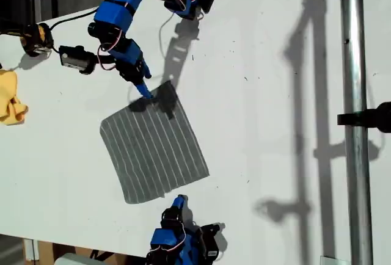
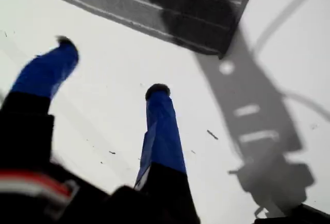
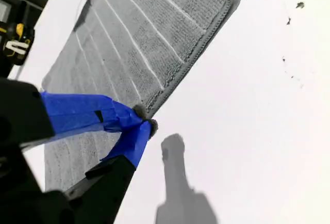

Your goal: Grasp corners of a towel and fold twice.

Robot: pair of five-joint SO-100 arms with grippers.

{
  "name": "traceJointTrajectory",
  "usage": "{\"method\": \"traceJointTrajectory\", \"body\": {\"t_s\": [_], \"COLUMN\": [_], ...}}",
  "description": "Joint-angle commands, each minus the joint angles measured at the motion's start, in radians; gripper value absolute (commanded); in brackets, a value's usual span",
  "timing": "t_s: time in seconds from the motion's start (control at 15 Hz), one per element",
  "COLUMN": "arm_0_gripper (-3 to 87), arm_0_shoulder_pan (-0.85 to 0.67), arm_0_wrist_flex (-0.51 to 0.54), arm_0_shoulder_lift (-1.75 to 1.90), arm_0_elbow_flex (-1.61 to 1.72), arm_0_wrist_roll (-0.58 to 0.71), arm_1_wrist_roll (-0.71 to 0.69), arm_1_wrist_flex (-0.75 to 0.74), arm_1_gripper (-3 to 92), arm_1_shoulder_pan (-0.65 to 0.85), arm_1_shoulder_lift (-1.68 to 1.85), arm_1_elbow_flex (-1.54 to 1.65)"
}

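Note:
The grey striped towel (image 1: 153, 149) lies flat on the white table, turned diagonally. Its far corner (image 1: 166, 85) is in an arm's shadow, and its other corners (image 1: 102, 124) (image 1: 131, 202) (image 1: 208, 173) lie bare. My first gripper (image 1: 145, 89) (image 2: 111, 66) is open over bare table, just short of the towel (image 2: 129, 2) near the shadowed corner (image 2: 221, 53). My second gripper (image 1: 179, 201) (image 3: 144, 123) is shut, with its tips meeting at the hem of the towel (image 3: 129, 43). The cloth there stays flat, and no fold shows between the tips.
A small yellow cloth (image 1: 9, 97) sits at the exterior view's left edge. Black and yellow hardware with a cable (image 1: 33, 39) lies near the first arm. A metal pole (image 1: 354, 118) with a black clamp stands at the exterior view's right.

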Motion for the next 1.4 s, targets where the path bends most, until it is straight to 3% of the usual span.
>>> {"method": "traceJointTrajectory", "body": {"t_s": [0.0,0.33,0.67,1.33], "arm_0_gripper": [-2.3,-2.4,-2.4,-2.4], "arm_0_shoulder_pan": [-0.006,-0.006,-0.002,-0.002], "arm_0_wrist_flex": [0.003,0.003,0.003,0.003], "arm_0_shoulder_lift": [0.002,0.002,0.002,0.002], "arm_0_elbow_flex": [0.003,0.003,0.003,0.003], "arm_0_wrist_roll": [-0.006,-0.006,-0.009,-0.008], "arm_1_wrist_roll": [-0.051,-0.063,-0.201,-0.242], "arm_1_wrist_flex": [0.005,0.008,-0.112,-0.232], "arm_1_gripper": [45.4,44.1,42.2,40.7], "arm_1_shoulder_pan": [-0.015,0.014,0.018,0.1], "arm_1_shoulder_lift": [0.008,-0.023,-0.224,-0.445], "arm_1_elbow_flex": [-0.091,-0.058,-0.011,0.086]}}
